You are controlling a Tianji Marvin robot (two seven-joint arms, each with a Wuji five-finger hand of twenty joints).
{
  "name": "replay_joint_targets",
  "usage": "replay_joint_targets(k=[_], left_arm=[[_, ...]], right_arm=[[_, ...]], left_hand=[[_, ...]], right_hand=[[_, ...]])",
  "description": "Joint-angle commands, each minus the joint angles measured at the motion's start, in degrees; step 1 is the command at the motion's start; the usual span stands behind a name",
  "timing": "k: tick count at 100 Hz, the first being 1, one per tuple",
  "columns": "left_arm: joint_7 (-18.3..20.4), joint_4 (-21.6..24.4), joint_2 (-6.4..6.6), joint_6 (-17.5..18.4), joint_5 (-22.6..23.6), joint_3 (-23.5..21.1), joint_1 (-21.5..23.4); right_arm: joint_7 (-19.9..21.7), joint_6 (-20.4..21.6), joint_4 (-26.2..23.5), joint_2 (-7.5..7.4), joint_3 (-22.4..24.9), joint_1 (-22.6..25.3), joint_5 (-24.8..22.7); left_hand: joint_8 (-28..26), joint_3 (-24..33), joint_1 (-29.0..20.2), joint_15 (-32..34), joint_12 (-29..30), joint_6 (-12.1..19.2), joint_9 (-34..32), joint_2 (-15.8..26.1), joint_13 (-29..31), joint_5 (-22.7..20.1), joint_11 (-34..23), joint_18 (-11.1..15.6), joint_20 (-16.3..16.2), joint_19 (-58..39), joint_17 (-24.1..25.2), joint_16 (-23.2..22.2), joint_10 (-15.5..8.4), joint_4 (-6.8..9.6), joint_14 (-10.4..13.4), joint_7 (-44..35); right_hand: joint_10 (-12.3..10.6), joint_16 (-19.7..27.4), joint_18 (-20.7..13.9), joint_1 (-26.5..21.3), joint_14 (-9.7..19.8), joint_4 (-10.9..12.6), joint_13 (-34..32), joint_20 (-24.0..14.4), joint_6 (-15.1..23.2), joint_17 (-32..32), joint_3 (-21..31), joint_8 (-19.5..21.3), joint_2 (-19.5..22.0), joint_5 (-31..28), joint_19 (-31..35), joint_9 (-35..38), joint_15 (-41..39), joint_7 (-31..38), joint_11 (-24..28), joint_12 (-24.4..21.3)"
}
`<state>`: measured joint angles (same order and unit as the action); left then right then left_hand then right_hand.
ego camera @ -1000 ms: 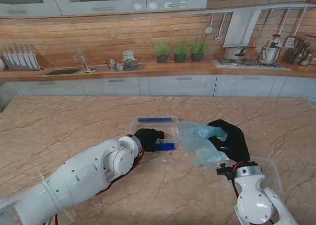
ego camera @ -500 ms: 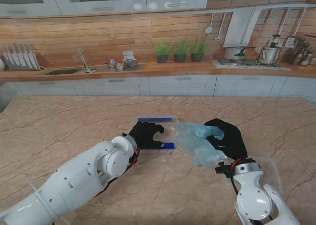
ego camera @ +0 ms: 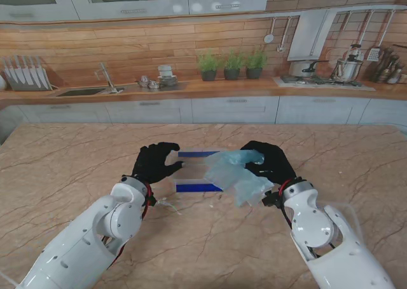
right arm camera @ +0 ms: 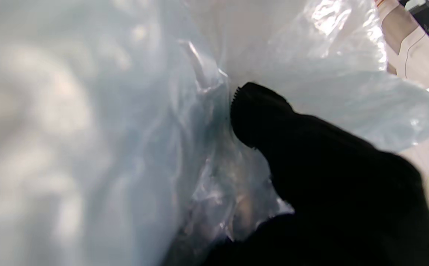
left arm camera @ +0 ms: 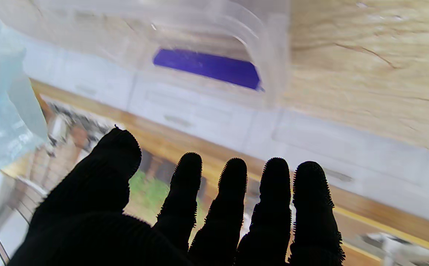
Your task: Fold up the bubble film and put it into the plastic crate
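Pale blue, crinkled and translucent, the bubble film [ego camera: 234,173] hangs bunched in your black-gloved right hand [ego camera: 270,164], whose fingers are closed on it. From the stand camera you see the wad held above the right end of the clear plastic crate with blue handles [ego camera: 198,171], which sits on the pink-veined marble surface [ego camera: 76,155] between your two arms. Part of the film droops over the crate's right rim toward you.

In the right wrist camera the film [right arm camera: 125,111] fills nearly the whole picture (mostly blurred), with one dark finger [right arm camera: 258,111] pressed into its folds.

Your left hand [ego camera: 156,162] is raised above the crate's left end, higher than its wall, holding nothing. Its wrist camera shows the glove [left arm camera: 184,207] with all five fingers straight and slightly spread, the crate's clear wall and one blue handle [left arm camera: 208,68] ahead of the fingertips, apart from them. An edge of the film [left arm camera: 0,111] shows at that picture's side.
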<state>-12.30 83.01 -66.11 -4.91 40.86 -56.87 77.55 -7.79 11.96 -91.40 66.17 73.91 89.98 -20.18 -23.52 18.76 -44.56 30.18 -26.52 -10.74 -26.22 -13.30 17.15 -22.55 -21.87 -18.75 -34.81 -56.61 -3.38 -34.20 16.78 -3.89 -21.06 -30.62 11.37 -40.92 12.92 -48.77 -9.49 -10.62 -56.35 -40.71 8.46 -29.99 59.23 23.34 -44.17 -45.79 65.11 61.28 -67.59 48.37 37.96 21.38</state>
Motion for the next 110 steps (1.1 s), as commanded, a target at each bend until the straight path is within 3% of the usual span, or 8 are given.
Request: replay_joint_targets(k=[1,5,18,37,65,110], left_arm=[[-1.89,-0.08,-0.03,0.04,-1.14,-1.11,1.85],[-3.9,0.13,-0.52,-0.55,-1.87,-2.14,2.83],[-9.61,0.44,-2.29,-1.87,-5.62,-4.27,4.69],[-12.19,0.59,-3.25,-0.54,-8.6,-5.56,5.92],[-13.18,1.35,-3.92,-0.44,-11.26,-6.16,6.65],[-12.12,1.33,-3.92,2.02,-12.49,-4.64,6.19]], right_arm=[[1.1,-0.53,-0.4,-0.02,-0.69,-2.62,-0.33],[2.27,-0.95,0.01,-0.18,-1.53,-4.23,-0.24],[6.31,-2.33,2.08,-0.72,-5.18,-10.72,-0.2],[8.4,-1.63,9.41,-0.8,-13.0,-21.3,-3.39],[1.21,-0.17,20.58,1.68,-23.65,-30.55,-7.73],[-5.3,4.35,31.45,2.92,-33.13,-37.23,-15.23]], left_hand=[[-0.2,-1.1,-1.56,0.13,0.29,-0.01,-0.86,2.3,0.35,-1.7,0.5,-1.15,0.88,0.65,0.03,0.93,0.8,1.72,-0.68,1.41],[-0.18,-3.24,-2.79,0.57,0.1,-0.15,-1.72,2.86,0.83,-2.69,0.51,-1.72,2.21,-0.29,-0.17,1.12,1.18,1.94,-1.44,1.72],[-0.1,-3.52,-3.01,1.36,-0.05,-0.5,-2.63,3.25,1.19,-3.34,0.22,-2.29,2.08,-1.35,-0.16,0.76,1.69,2.05,-2.17,1.84],[-0.02,-3.29,-3.81,1.87,-0.12,-0.55,-3.41,4.31,1.56,-4.21,0.07,-2.53,2.31,-1.9,-0.36,0.66,2.06,2.21,-2.59,1.85],[0.04,-3.49,-3.89,2.8,-0.32,-0.76,-3.73,4.97,1.64,-4.45,-0.29,-2.36,2.75,-2.66,-0.57,0.51,2.17,2.08,-2.99,1.9],[-0.04,-3.96,-4.12,3.38,-0.47,-0.63,-4.44,5.11,2.22,-4.76,-0.74,-2.37,3.1,-3.19,-0.77,0.61,2.24,2.22,-2.96,1.58]], right_hand=[[1.06,-0.84,-1.71,-0.81,2.44,1.09,1.07,-1.31,1.04,-0.05,-0.51,-0.24,1.92,0.46,-0.56,0.39,-1.6,1.78,0.49,0.69],[1.02,-0.86,-1.72,-0.75,2.45,1.06,1.06,-1.33,1.09,-0.09,-0.51,-0.27,1.94,0.5,-0.55,0.39,-1.59,1.8,0.49,0.67],[0.88,-0.91,-1.75,-0.65,2.49,0.98,1.06,-1.35,1.2,-0.11,-0.44,-0.35,2.01,0.56,-0.58,0.43,-1.56,1.9,0.48,0.62],[0.3,-0.84,-2.04,-0.04,3.36,0.88,0.32,-1.22,1.75,-0.98,-0.35,-0.48,2.44,0.74,-0.63,0.74,-1.13,2.59,0.6,0.36],[-0.14,-0.91,-2.16,0.72,4.06,0.84,-0.58,-0.8,2.31,-1.84,0.19,-1.18,2.86,1.05,-0.38,1.01,-1.04,3.85,1.28,-0.13],[-1.09,-0.62,-3.02,1.58,5.51,1.38,-1.82,0.27,3.34,-3.62,-0.26,-2.48,4.05,2.24,1.1,1.02,-1.26,6.18,3.05,-1.18]])
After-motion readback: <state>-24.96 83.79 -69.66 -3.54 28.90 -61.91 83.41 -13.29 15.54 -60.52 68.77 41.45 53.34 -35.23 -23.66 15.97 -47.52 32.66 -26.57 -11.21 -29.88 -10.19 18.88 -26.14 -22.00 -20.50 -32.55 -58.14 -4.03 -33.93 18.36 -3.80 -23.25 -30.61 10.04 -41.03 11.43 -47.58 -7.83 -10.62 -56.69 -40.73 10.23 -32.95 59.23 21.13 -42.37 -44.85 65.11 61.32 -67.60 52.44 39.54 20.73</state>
